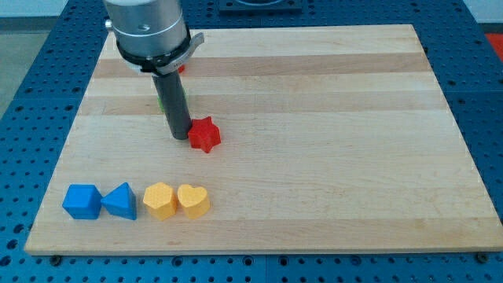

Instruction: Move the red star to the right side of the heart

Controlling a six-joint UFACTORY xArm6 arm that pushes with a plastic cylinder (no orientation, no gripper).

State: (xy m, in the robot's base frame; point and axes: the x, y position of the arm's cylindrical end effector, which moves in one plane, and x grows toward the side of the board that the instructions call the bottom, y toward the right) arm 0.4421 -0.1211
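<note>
So on the big pale wooden board point(330, 118), my tip point(181, 138), a bare rod holding nothing, sits touching the chunky red star block's point(205, 134) left edge at centre-left, probably to shove it to the right.

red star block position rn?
The red star block sits left of the wooden board's centre, just right of my tip, above the yellow heart block.
</note>
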